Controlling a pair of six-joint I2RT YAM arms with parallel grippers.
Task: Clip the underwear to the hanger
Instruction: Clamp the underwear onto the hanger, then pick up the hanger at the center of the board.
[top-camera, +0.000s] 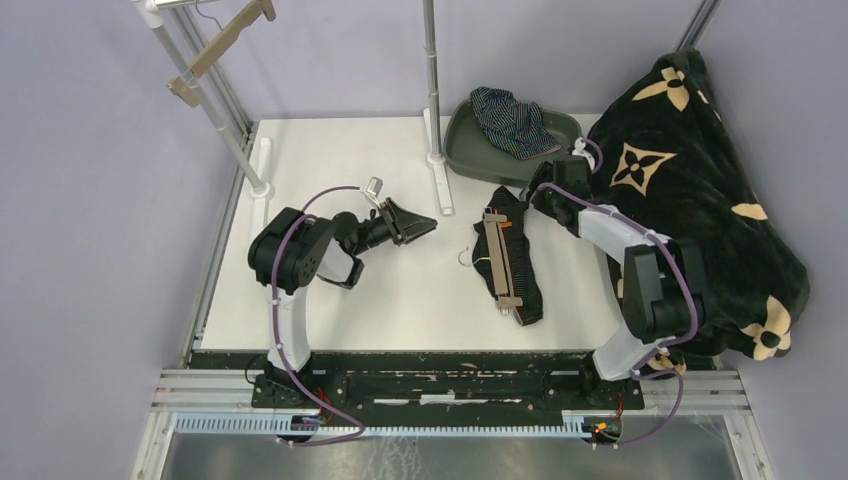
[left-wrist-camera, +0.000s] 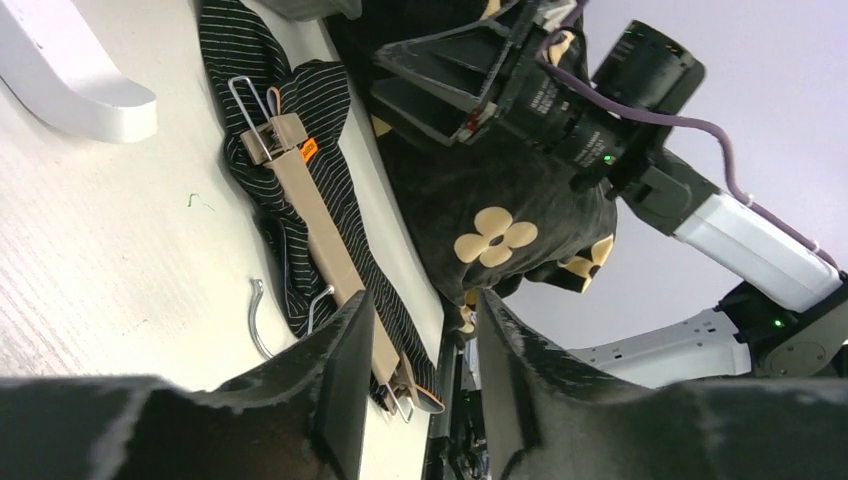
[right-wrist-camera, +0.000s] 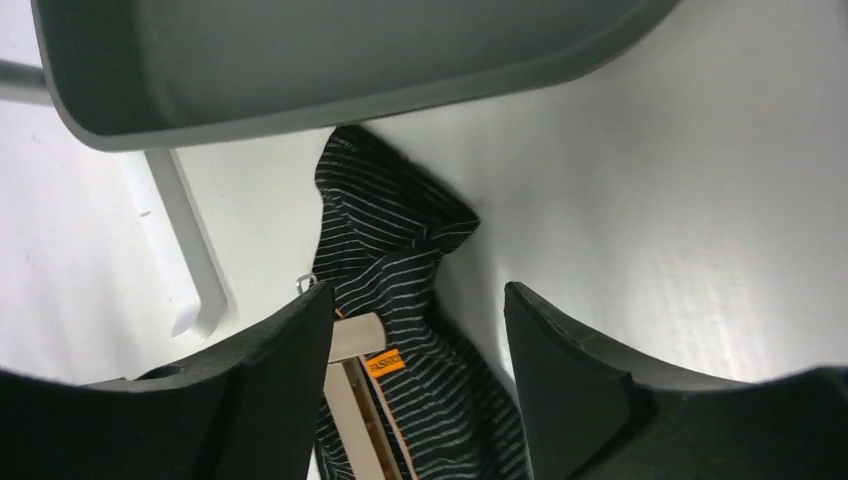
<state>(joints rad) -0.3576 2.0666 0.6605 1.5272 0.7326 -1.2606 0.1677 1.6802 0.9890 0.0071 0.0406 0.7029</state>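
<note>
- the black pinstriped underwear (top-camera: 522, 272) lies flat on the surface (top-camera: 330, 160) between the two arms. the hanger (top-camera: 497, 262) is laid along it, and both long axes run near to far, slightly tilted.
- the right end effector (right-wrist-camera: 418, 297) hovers over the garment's far end, just short of the grey tray (top-camera: 462, 140). its jaws stand wide with nothing between them, and the hanger's far clip shows low in its wrist view, beside one finger.
- the left end effector (top-camera: 418, 224) sits apart from the hanger on its left side, pointing toward it, jaws partly apart and empty.
- the navy underwear (top-camera: 512, 120) lies in the tray.
- judgement: the right arm is nearer, so the far clip looks like its job.
</note>
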